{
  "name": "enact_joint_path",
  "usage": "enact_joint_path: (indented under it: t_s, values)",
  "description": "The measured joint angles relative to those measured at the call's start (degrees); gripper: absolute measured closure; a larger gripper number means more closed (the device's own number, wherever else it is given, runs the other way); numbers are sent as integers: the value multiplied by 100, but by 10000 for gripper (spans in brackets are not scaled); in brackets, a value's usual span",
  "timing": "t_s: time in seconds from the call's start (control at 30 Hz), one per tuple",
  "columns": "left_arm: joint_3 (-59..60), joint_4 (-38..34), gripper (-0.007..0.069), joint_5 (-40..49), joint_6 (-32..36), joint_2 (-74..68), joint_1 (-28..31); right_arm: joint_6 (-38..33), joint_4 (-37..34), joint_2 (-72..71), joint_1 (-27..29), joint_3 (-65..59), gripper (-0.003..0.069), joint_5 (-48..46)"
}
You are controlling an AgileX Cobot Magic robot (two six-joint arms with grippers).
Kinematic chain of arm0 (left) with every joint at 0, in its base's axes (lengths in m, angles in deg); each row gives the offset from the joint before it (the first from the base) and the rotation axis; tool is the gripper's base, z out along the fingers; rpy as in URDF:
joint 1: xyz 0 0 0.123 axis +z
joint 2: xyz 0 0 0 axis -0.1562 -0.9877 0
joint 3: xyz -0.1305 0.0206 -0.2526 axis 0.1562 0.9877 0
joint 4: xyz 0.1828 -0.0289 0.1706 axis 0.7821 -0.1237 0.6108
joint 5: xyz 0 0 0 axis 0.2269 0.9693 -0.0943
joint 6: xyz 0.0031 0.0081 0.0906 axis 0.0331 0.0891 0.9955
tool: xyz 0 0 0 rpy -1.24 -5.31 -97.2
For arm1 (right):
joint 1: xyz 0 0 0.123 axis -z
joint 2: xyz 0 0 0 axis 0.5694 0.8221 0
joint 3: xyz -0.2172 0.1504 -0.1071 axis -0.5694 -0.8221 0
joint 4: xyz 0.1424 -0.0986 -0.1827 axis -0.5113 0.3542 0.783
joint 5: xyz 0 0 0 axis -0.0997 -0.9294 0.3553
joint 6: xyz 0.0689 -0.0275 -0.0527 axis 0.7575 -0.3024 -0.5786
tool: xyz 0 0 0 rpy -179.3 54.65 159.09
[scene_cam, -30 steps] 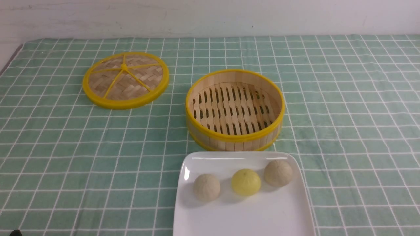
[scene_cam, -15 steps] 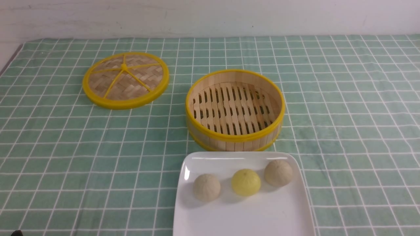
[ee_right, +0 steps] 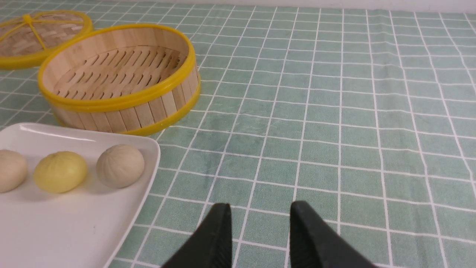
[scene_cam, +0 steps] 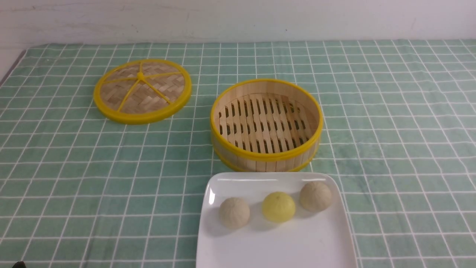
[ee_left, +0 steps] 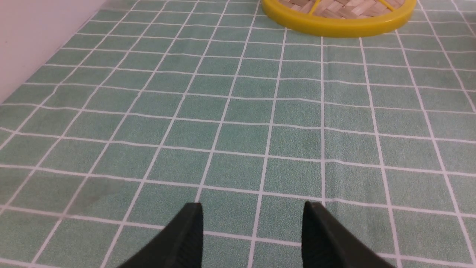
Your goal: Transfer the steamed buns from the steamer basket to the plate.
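In the upper left of the front view the woven steamer lid (scene_cam: 142,90) lies flat on the green checked tablecloth (scene_cam: 74,167), set well apart, I'd guess so it stays out of the way. Right of it, mid-frame, the steamer basket (scene_cam: 266,149) stands open and bare, only its slatted floor showing. Just below, nearly touching its near wall, sits the white square plate (scene_cam: 275,245), placed close so each carry is short. On it, in a row: a beige bun (scene_cam: 234,212), the yellow bun (scene_cam: 279,207) and a second beige bun (scene_cam: 315,196). The job looks still to be done.

The left gripper (ee_left: 253,223) hangs low over bare cloth at the bottom of its wrist view, fingers spread wide, holding nothing. The right gripper (ee_right: 260,219) hovers over cloth right of the plate, its gap narrower, also empty.
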Motion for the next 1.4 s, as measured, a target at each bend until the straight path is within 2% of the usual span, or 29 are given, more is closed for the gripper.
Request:
enact_joint_path:
  t_s: [0.37, 0.57, 0.83, 0.9, 1.4]
  values:
    - [0, 5, 238, 0, 0, 0, 0, 0, 13, 0, 0, -75, 416, 90]
    - [0, 5, 238, -6, 6, 0, 0, 0, 264, 0, 0, -948, 416, 834]
    - [0, 5, 238, -6, 6, 0, 0, 0, 347, 0, 41, -1804, 416, 1326]
    - [0, 5, 238, -6, 6, 0, 0, 0, 354, 0, 145, -1875, 416, 1422]
    - [0, 0, 238, -6, 6, 0, 0, 86, 319, 0, 2062, -2192, 416, 2022]
